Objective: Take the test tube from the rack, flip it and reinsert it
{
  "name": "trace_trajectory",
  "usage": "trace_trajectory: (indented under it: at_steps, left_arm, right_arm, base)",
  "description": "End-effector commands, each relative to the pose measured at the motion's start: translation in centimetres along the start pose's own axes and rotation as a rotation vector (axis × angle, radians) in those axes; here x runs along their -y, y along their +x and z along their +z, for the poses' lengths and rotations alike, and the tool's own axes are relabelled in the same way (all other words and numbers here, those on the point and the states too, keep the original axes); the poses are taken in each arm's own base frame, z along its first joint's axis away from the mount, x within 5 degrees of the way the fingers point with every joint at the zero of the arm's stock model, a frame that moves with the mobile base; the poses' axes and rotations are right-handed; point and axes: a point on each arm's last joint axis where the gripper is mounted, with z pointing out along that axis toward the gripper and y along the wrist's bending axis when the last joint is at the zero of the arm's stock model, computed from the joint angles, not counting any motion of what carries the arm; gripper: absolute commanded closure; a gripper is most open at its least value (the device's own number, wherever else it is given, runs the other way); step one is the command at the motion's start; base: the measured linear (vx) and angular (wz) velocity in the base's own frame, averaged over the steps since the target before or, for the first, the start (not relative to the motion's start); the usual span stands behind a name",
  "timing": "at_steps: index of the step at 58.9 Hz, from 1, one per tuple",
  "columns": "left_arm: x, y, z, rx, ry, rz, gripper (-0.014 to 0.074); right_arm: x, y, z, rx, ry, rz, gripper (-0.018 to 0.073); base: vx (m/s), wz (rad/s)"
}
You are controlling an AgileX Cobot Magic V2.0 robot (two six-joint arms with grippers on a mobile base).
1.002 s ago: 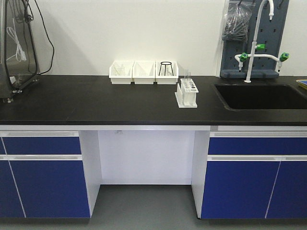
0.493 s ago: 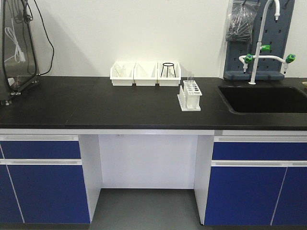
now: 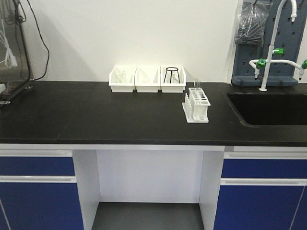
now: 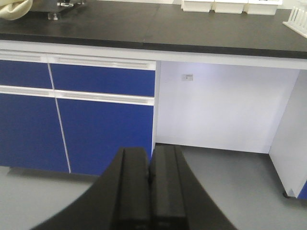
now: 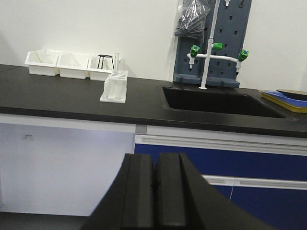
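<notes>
The white rack (image 3: 197,105) stands on the black bench top, right of centre, just left of the sink. Slim clear test tubes (image 3: 195,84) rise from its far end. The rack also shows in the right wrist view (image 5: 115,86) with the tubes (image 5: 116,61) above it, and its edge shows in the left wrist view (image 4: 298,20). My left gripper (image 4: 149,165) is shut and empty, low in front of the blue cabinets. My right gripper (image 5: 155,170) is shut and empty, just above bench height, far from the rack.
Three white bins (image 3: 147,78) stand along the back wall, one holding a black wire stand (image 3: 172,75). A black sink (image 3: 271,108) with a white tap (image 3: 273,43) lies at the right. A cabinet with cables (image 3: 12,45) stands at the left. A yellow and blue tray (image 5: 285,98) lies beyond the sink.
The whole scene has shifted right and grown larger in the front view, so the base has moved closer to the bench. The rack and tubes have not moved on the bench.
</notes>
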Motion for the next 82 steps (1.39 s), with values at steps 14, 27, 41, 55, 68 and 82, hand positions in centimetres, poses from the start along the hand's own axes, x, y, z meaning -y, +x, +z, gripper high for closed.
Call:
trace_trajectory:
  at_steps: [14, 27, 41, 55, 68, 82]
  left_arm:
    - [0.18, -0.80, -0.12, 0.097, 0.023, -0.003, 0.0603]
    - [0.18, -0.80, -0.12, 0.097, 0.023, -0.003, 0.0603]
    - [0.18, -0.80, -0.12, 0.097, 0.023, -0.003, 0.0603]
    - [0.18, -0.80, -0.12, 0.097, 0.023, -0.003, 0.0603]
    - [0.18, -0.80, -0.12, 0.097, 0.023, -0.003, 0.0603]
    - [0.18, -0.80, -0.12, 0.097, 0.023, -0.003, 0.0603]
  right_arm:
    - [0.02, -0.74, -0.11, 0.085, 0.003, -0.009, 0.0568]
    - [0.02, -0.74, -0.11, 0.085, 0.003, -0.009, 0.0568]
    - [0.02, -0.74, -0.11, 0.085, 0.003, -0.009, 0.0568]
    - [0.02, -0.74, -0.11, 0.085, 0.003, -0.009, 0.0568]
    - [0.02, -0.74, -0.11, 0.085, 0.003, -0.009, 0.0568]
    - [0.02, -0.74, -0.11, 0.085, 0.003, -0.009, 0.0568]
  base:
    - [0.39, -0.05]
    - [0.42, -0.01]
    - [0.44, 0.02]
    - [0.45, 0.03]
    - [0.42, 0.00]
    - [0.36, -0.01]
